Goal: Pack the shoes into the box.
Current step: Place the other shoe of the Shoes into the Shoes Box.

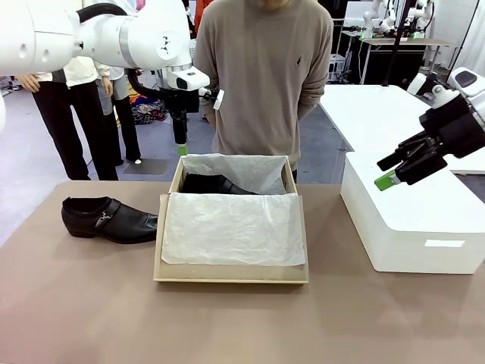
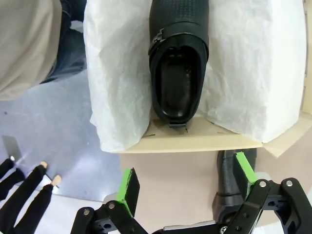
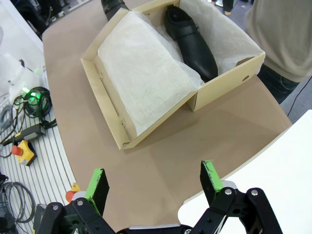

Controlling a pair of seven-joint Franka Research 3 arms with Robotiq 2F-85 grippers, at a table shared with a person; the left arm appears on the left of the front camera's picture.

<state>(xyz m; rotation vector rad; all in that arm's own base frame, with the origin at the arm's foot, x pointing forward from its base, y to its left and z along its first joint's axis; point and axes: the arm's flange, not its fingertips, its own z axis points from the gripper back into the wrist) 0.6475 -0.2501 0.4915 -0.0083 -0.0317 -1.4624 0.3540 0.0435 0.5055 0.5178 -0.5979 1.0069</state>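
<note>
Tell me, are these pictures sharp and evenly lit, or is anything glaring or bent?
Front view: even, soft light, sharp, a mild sheen on the loose shoe. Left wrist view: the packed shoe gleams softly, no harsh glare. Right wrist view: the table edge bows from the wide lens; the white paper is bright, not washed out.

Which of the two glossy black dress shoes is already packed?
The shoe on tissue inside the brown cardboard box; the other shoe stands on the table beside it.

Shoes [image 1: 106,218] glossy black; box [image 1: 231,274] brown cardboard w/ white tissue [image 1: 227,227]; table [image 1: 227,326] tan; 2nd box [image 1: 409,227] white
</note>
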